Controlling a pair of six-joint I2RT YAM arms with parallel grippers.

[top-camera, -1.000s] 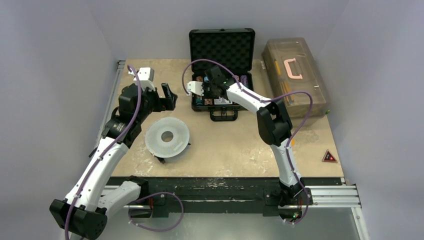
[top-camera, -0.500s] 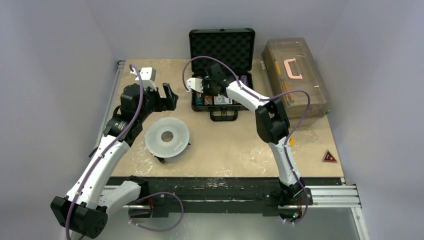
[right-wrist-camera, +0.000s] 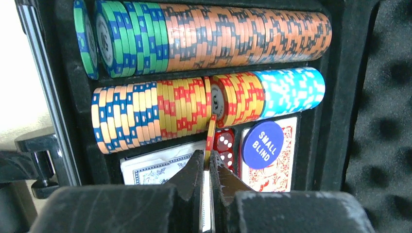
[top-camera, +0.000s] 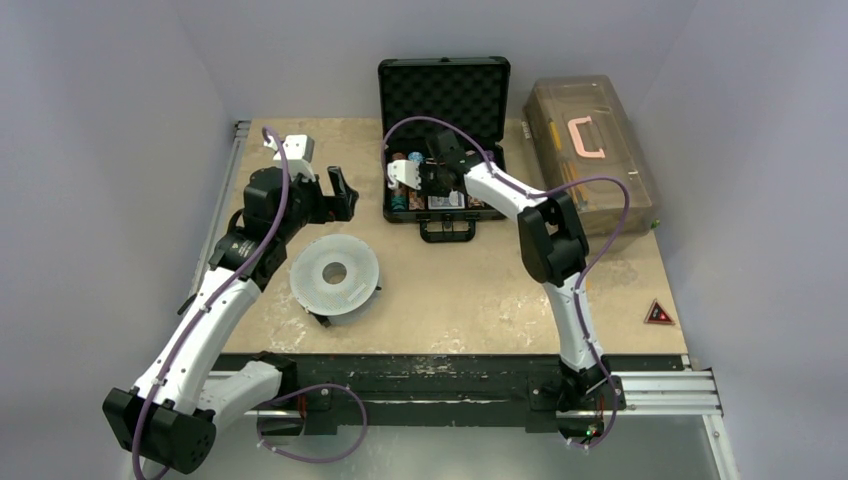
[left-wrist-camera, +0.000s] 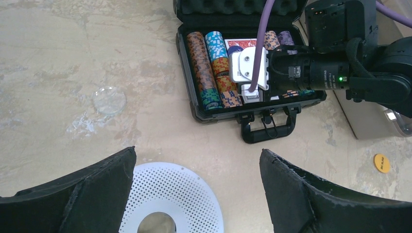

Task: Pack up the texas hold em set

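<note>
The left claw (left-wrist-camera: pixel 197 154) hangs spread wide above the table (left-wrist-camera: pixel 58 58). The rim of the white perforated disc (left-wrist-camera: pixel 170 199) shows between its fingers, well short of the open briefcase (top-camera: pixel 443 95). Farther on, the right claw (right-wrist-camera: pixel 210 162) is pressed together on one yellow-and-red chip (right-wrist-camera: pixel 211 136). It holds the chip on edge inside the case, upper edge at a gap in the middle row of chips (right-wrist-camera: pixel 184 109). Red dice (right-wrist-camera: pixel 223 145) and a blue small-blind button (right-wrist-camera: pixel 263 144) lie just beside its tips.
</note>
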